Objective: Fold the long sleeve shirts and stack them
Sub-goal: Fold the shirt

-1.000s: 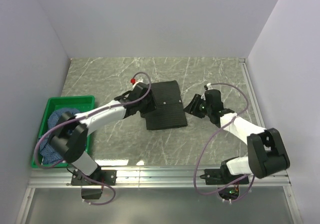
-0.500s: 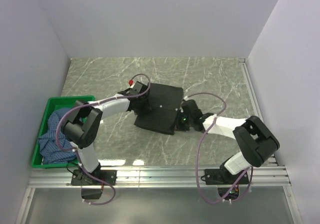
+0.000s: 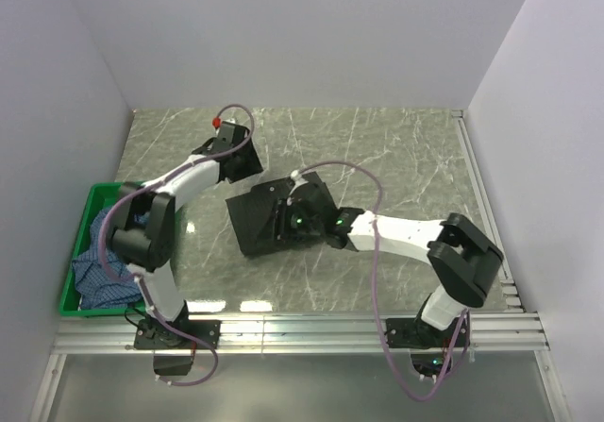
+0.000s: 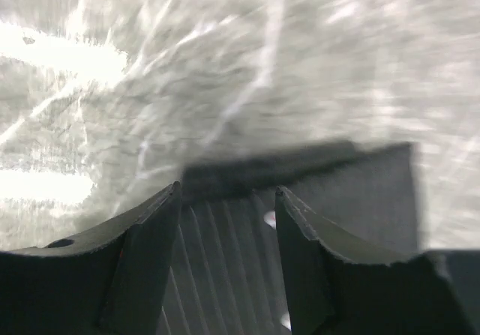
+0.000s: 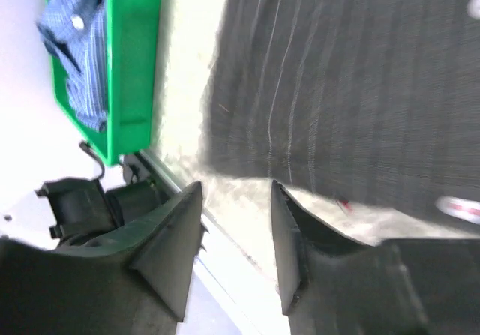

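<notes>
Shifted left and nearer since a second ago, the folded black pinstriped cloth shirt [image 3: 250, 224] now lies at an angle at the middle of the grey marble-patterned tabletop [image 3: 406, 148], and both arms have changed station around it.

At the left edge of the table, the green plastic crate [image 3: 94, 310] holds the crumpled blue check cloth shirt [image 3: 99, 271]; the right wrist camera also catches that shirt lying inside the crate.

Farther along, the left gripper [image 4: 227, 191] has drawn back from the black shirt and hangs over bare tabletop just beyond the shirt's far left corner. Its fingers [image 4: 150, 230] stand apart with nothing between them, and its wrist view shows the shirt's dark edge and pale stripes below, though blurred.

At centre, the right arm has swung across from the right side of the table and reaches low over the black shirt. The right gripper [image 5: 236, 187] is also parted and holds nothing; through the gap its camera sees striped cloth and the shirt's edge. Whether the fingers touch the cloth cannot be told.
</notes>
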`<state>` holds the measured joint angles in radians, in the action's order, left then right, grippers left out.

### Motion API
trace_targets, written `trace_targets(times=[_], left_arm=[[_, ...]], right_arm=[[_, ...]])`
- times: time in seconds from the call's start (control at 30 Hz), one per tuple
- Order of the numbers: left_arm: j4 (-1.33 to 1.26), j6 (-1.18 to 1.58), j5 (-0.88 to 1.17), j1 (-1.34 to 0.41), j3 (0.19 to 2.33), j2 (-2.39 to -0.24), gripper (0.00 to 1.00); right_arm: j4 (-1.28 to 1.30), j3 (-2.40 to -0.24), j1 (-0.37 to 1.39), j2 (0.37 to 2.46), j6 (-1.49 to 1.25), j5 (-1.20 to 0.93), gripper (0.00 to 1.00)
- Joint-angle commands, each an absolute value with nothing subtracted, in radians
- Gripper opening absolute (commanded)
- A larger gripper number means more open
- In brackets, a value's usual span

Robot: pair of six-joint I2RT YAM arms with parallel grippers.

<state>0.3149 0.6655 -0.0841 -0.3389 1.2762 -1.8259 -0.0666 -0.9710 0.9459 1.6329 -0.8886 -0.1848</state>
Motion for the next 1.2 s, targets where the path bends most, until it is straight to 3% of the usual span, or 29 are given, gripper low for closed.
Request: trace_targets(times=[0.0, 0.17, 0.27, 0.67, 0.87, 1.17], left_arm=[[0.259, 0.667, -0.061, -0.356, 1.22, -1.626, 0.6], [0.27, 0.739, -0.009, -0.362, 1.025, -1.415, 0.67], [0.245, 0.778, 0.06, -0.394, 0.861, -1.33, 0.65], [0.137, 0.91, 0.149, -0.454, 0.511, -1.223, 0.59], [0.167, 0.905, 0.071, -0.443, 0.537, -1.285, 0.59], [0.235, 0.83, 0.003, -0.318, 0.799, -1.537, 0.61]], right_arm=[[-0.106, -0.88, 0.832, 1.519, -0.851, -0.201, 0.52], [-0.233, -0.72, 0.687, 1.419, -0.842, -0.334, 0.56], [-0.271, -0.664, 0.624, 1.414, -0.799, -0.388, 0.55], [-0.631, -0.468, 0.332, 1.643, -0.864, -0.571, 0.46], [-0.85, -0.356, 0.284, 1.75, -0.999, -0.606, 0.41], [-0.694, -0.32, 0.34, 1.557, -0.98, -0.519, 0.41]])
